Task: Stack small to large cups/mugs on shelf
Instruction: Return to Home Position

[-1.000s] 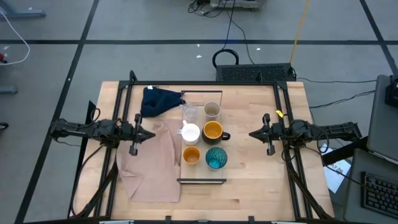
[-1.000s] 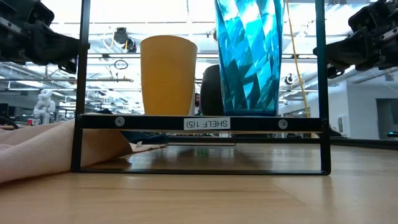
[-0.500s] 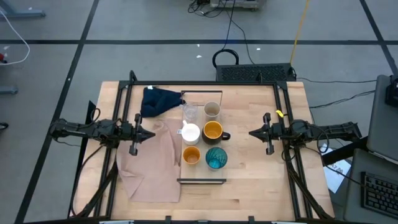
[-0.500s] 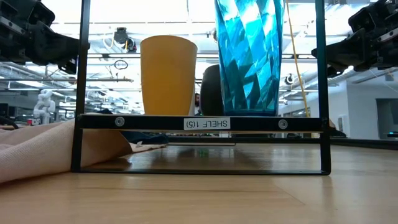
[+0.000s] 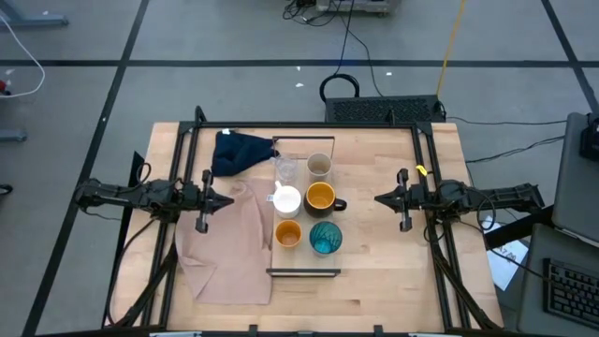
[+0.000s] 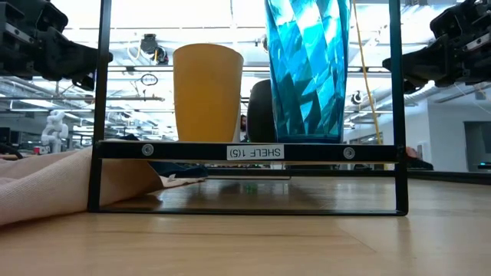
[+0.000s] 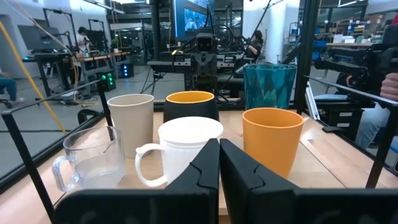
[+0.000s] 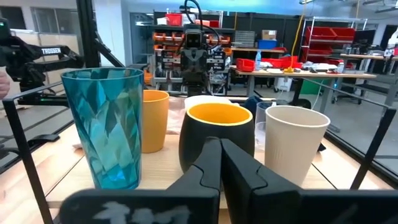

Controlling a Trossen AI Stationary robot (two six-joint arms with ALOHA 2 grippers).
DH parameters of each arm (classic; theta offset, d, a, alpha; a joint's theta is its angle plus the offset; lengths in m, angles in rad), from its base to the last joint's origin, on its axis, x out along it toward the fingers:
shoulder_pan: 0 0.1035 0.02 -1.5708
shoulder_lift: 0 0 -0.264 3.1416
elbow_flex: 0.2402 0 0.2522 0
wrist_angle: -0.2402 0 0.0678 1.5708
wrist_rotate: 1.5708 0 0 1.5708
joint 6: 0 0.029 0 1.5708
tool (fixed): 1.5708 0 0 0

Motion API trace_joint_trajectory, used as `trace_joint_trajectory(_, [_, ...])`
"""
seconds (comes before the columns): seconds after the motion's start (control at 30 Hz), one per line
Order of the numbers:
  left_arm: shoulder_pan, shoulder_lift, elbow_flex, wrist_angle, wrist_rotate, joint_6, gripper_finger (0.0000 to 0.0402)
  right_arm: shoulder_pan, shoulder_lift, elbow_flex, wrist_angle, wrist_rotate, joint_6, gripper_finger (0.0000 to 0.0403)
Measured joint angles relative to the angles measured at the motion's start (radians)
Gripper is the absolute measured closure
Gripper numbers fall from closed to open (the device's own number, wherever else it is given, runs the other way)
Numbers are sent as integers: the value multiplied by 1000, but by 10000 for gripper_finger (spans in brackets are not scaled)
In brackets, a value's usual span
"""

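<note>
- The left arm (image 5: 140, 196) reaches in level over the left edge of the table (image 5: 374, 300), held well above its top.
- The left claw (image 5: 227, 200) points toward the table's middle, its fingers (image 7: 208, 168) pressed together and empty.
- The right arm (image 5: 477, 197) mirrors this over the right edge.
- The right claw (image 5: 379, 200) faces inward, closed on nothing.

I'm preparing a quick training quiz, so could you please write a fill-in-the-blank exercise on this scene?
The long light-wood shelf with black metal frame holds ___ cups. The teal faceted glass tumbler stands in the column nearer the ___ arm. The left tool and the right tool both have ___ fingers.
Missing words: six; right; shut.
</note>
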Motion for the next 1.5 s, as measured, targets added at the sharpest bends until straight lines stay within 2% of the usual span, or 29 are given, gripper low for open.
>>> trace_joint_trajectory(1.5, [0,0,-2,47,-9,-1,387,0,0,0,0,-5,9,403])
